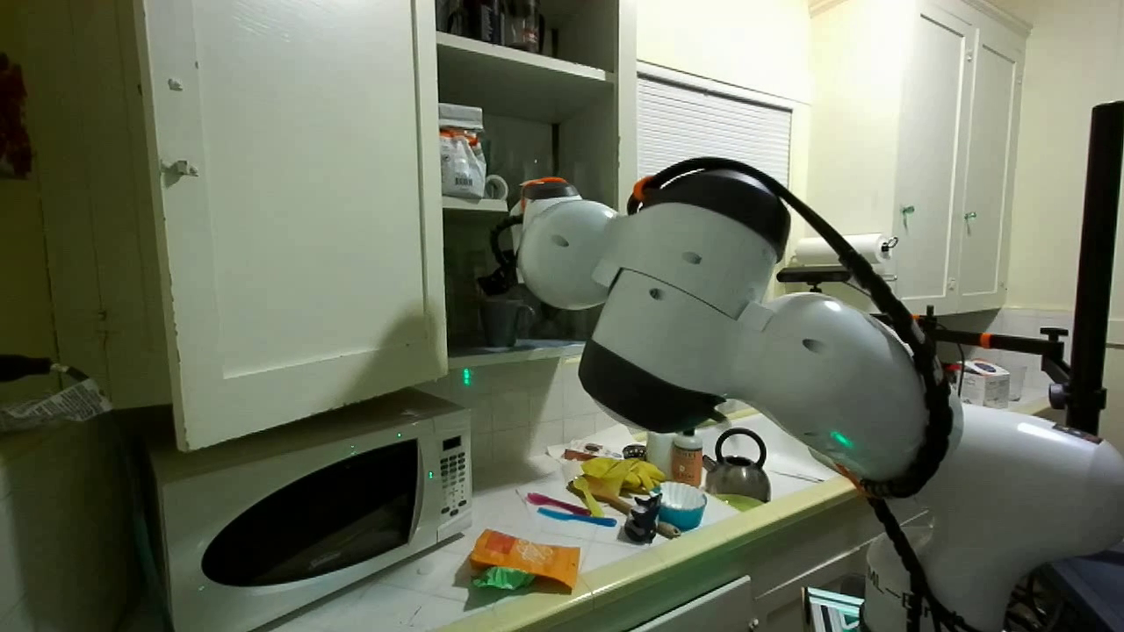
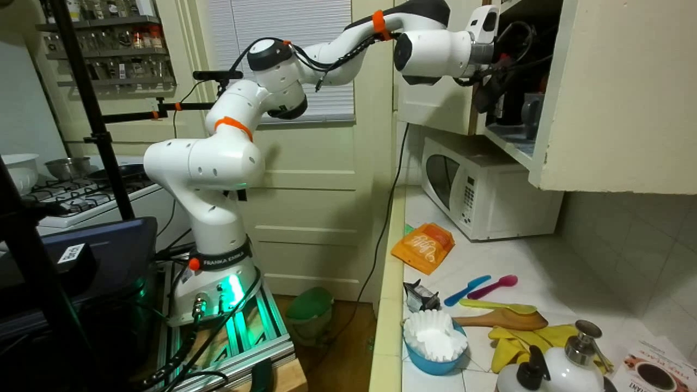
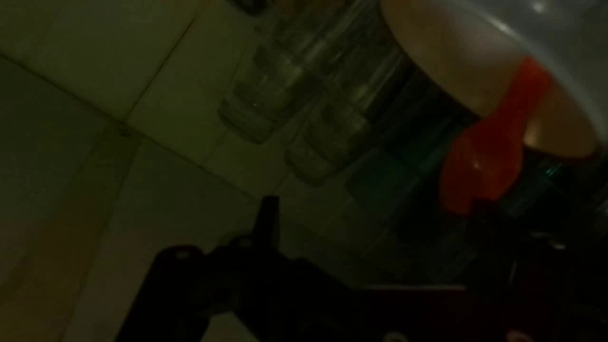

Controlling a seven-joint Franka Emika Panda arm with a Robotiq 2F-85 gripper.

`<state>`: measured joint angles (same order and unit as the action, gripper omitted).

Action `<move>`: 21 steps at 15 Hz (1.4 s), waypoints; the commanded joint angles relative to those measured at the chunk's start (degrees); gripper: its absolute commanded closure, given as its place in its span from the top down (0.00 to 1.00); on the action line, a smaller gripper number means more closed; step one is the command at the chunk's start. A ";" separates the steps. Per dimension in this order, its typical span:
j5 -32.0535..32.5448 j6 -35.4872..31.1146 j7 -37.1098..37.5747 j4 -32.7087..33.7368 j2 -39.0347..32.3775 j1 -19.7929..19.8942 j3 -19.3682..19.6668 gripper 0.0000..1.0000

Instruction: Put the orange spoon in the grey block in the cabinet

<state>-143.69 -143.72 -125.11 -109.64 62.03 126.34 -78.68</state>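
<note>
On the bottom shelf of the open, white-painted cabinet we record one grey, side-handled mug. Contents: one orange, round-bowled spoon, its handle inside the mug, its bowl tilted out past the rim. Black two-fingered gripper: spread; one fingertip overlaps the spoon's bowl in the wrist view, and we cannot tell whether they touch. Near the mug, dimly lit, we see clear drinking glasses. Next shelf up: one white printed bag.

On the white-tiled counter we list one round blue bowl holding a white fluted liner; beside it, one long wooden spoon; farther along, one orange pouch and one white microwave. Obstructing our sight: the white jointed robot arm, before the cabinet, and the cabinet's white door, hiding part of the interior.
</note>
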 commanded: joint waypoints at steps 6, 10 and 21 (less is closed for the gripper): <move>0.21 15.32 -4.93 -15.77 -1.82 -8.84 10.95 1.00; 4.95 27.21 -10.35 -24.86 -5.27 -13.98 17.56 1.00; 47.59 67.07 -25.12 -30.65 -20.20 -26.65 57.49 1.00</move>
<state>-107.33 -83.45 -146.84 -142.57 48.40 105.69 -32.35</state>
